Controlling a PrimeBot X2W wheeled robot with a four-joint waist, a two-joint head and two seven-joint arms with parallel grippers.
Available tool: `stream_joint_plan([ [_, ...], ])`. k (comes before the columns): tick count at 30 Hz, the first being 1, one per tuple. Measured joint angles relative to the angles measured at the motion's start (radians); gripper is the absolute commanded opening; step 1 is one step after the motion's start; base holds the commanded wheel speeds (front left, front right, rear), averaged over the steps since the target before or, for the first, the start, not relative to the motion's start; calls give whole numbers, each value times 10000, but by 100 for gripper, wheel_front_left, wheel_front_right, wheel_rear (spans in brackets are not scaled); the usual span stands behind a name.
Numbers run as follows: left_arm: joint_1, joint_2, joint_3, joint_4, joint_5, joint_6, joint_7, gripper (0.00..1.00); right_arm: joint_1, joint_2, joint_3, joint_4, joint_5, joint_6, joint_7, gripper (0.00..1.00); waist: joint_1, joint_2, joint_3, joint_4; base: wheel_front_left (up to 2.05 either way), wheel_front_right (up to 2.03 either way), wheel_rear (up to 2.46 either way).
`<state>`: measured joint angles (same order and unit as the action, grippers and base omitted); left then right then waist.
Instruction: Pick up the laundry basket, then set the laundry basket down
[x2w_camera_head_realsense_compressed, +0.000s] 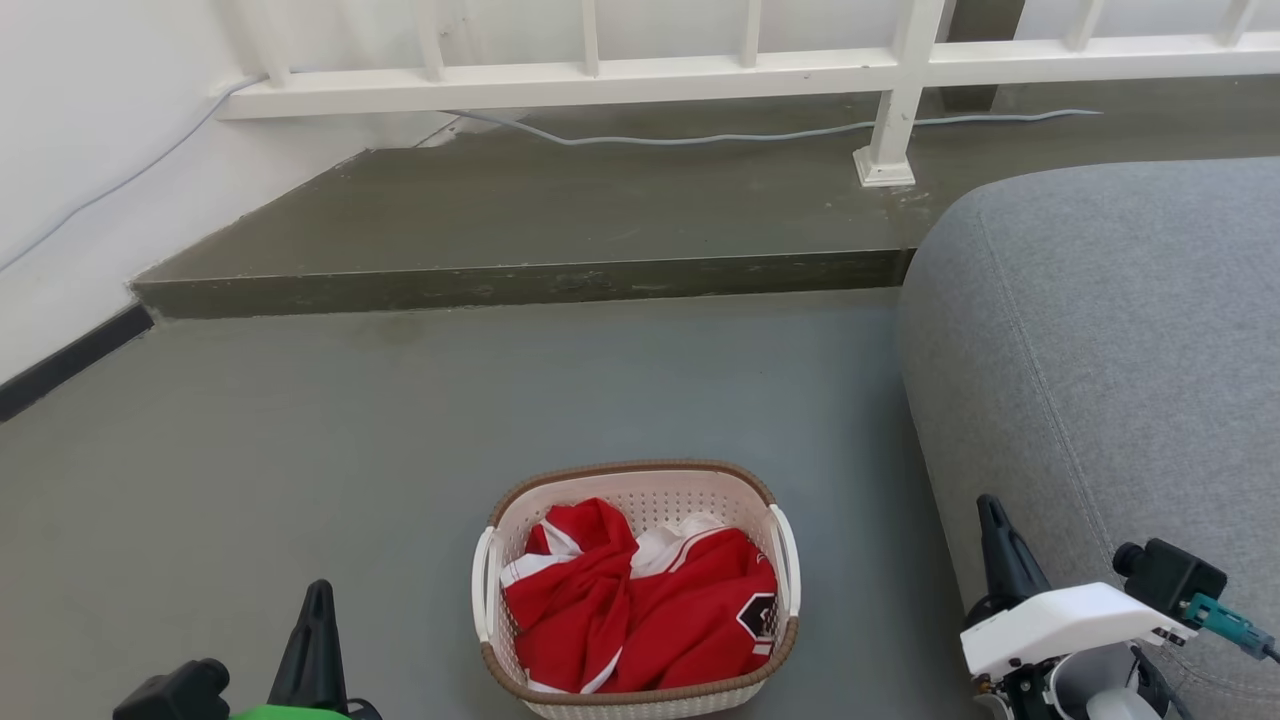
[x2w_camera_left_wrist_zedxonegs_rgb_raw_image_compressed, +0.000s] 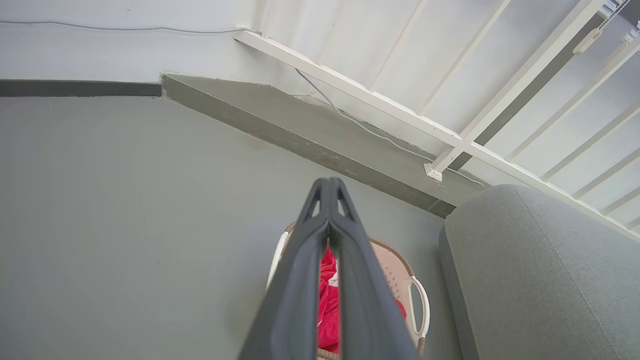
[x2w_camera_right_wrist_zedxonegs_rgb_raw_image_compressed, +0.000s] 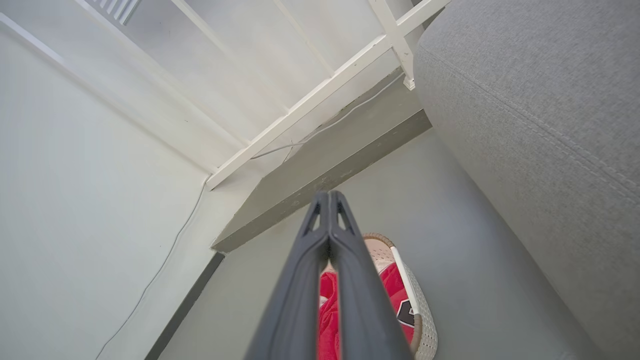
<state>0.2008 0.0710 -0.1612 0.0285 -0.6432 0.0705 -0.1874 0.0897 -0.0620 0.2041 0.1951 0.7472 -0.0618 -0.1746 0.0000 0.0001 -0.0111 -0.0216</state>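
Observation:
The laundry basket stands on the grey floor at the bottom centre of the head view, cream-white with a brown rim and white side handles, holding a crumpled red and white garment. My left gripper is shut, to the left of the basket and apart from it. My right gripper is shut, to the right of it beside the sofa. The left wrist view has the shut left gripper above the basket. In the right wrist view the shut right gripper stands over the basket.
A grey sofa fills the right side, close to the basket. A raised dark step runs across the back, with a white railing and a grey cable on it. A white wall stands at the left.

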Motion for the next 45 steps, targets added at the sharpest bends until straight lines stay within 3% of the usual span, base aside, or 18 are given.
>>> stream_joint_plan([
  [45,-1371,303,734,1252,-6698,-1045,1267,0,-783,-209,-1542,318,5891,1058,1329,0,0,0,101,135,0,0,0],
])
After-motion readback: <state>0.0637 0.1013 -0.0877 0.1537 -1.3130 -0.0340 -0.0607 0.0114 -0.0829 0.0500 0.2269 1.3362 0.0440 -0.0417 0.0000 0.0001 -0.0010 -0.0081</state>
